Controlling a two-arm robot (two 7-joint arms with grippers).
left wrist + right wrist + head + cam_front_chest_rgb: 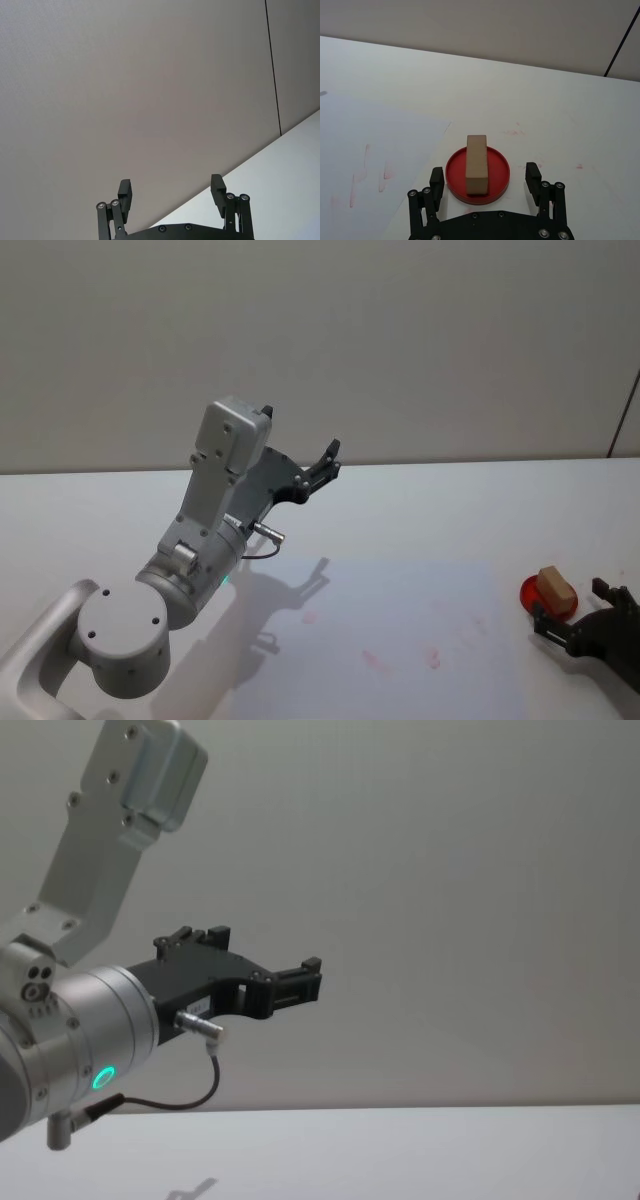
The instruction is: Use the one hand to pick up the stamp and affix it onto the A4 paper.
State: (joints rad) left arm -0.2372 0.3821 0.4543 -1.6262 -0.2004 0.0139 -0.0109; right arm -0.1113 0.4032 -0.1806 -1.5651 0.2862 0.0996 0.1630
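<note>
Right gripper (485,172), fingers spread wide, is hovering just short of the stamp (476,162). The stamp is sitting ungrasped on the red ink pad (501,176), at the A4 paper's (380,150) 3 o'clock. Grasping and stamping are both still to do. Left gripper (172,192), also spread, is idling aloft at 10 o'clock.

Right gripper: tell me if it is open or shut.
Open. In the right wrist view the right gripper has its fingers wide apart; the wooden stamp on its red ink pad shows in the gap, ungripped.

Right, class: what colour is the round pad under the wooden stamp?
Red; the ink pad under the stamp shows best in the right wrist view.
</note>
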